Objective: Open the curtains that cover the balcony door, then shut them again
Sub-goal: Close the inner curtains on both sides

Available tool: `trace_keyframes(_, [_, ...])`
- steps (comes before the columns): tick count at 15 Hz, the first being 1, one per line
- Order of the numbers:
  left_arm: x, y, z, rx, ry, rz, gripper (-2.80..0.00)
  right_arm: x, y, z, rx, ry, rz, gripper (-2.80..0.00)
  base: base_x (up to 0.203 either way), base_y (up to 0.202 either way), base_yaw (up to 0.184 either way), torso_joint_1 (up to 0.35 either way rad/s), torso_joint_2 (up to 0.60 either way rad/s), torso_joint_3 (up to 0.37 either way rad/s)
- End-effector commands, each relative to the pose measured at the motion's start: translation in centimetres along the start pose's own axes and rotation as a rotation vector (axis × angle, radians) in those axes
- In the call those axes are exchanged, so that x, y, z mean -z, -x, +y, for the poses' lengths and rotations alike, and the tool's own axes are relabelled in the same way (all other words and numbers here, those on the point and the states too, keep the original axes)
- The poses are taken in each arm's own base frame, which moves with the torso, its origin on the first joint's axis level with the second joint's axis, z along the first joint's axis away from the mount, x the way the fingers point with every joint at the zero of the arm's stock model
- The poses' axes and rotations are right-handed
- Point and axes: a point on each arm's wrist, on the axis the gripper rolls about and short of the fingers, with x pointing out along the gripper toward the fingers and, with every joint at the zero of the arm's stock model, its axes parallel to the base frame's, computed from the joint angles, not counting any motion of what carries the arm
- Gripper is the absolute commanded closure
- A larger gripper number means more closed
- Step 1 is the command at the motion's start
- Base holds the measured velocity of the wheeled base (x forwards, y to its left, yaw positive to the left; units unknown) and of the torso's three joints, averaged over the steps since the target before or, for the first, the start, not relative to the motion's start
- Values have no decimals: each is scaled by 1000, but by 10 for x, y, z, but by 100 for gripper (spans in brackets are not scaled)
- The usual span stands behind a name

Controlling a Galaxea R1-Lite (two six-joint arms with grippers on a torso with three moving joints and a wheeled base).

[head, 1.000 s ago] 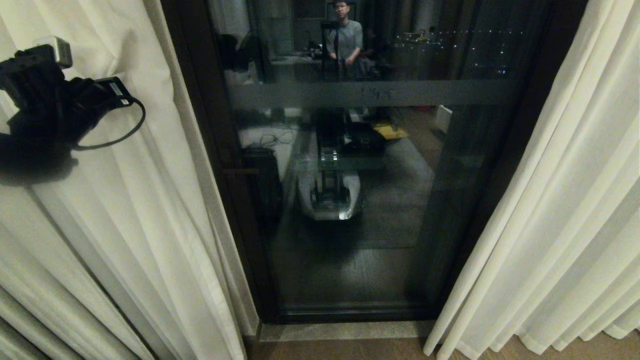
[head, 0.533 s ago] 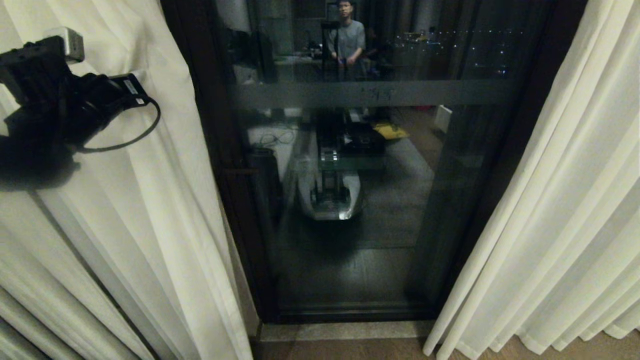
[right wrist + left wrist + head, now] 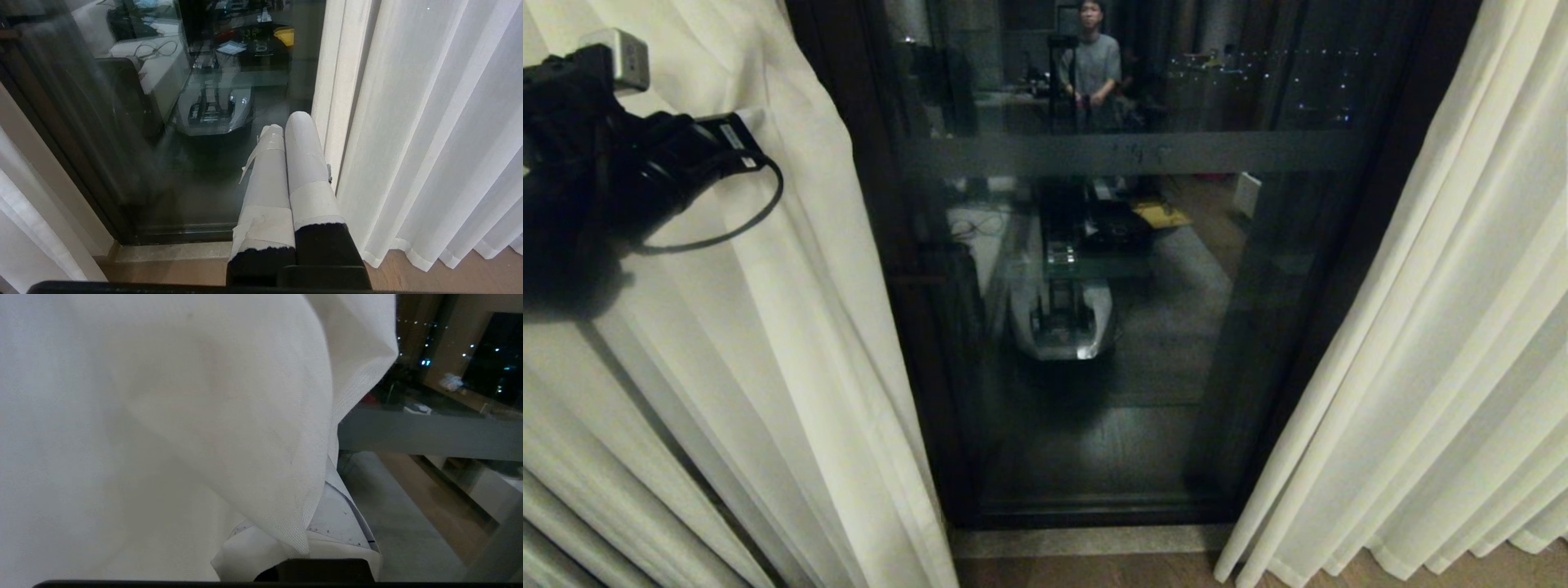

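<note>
Two cream-white curtains hang parted, the left curtain (image 3: 768,343) and the right curtain (image 3: 1421,367), with the dark balcony door (image 3: 1143,425) showing between them. My left gripper (image 3: 747,126) is raised at the upper left, shut on the inner edge of the left curtain. In the left wrist view the fabric (image 3: 163,416) drapes over the taped fingers (image 3: 343,518) and hides their tips. My right gripper (image 3: 282,124) hangs low beside the right curtain (image 3: 429,143), fingers pressed together and holding nothing.
A pale stone threshold (image 3: 1086,541) runs under the door, with wooden floor (image 3: 449,277) in front. The glass reflects the robot's base (image 3: 1062,318) and a standing person (image 3: 1092,61). A frosted band (image 3: 1127,153) crosses the pane.
My left gripper has moved right and slightly up with the curtain edge, so the left curtain now covers more of the door's left frame. The right arm has not moved.
</note>
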Motion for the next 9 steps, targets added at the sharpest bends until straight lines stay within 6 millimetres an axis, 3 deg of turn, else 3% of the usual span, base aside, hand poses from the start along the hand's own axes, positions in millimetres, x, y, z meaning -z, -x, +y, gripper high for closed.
trace_keyframes(1, [-4,1,-5,15,2,-15,0,0,0,0,0,0,1,0,0,0,0,0,0,0])
trace_keyframes(4, [-1,0,-20,59,13,-6,0,0,0,0,0,0,1,0,0,0,0,0,0,0])
trace_keyframes(9, [9,-1,-62,175,44,21,0,0,0,0,0,0,1,0,0,0,0,0,0,0])
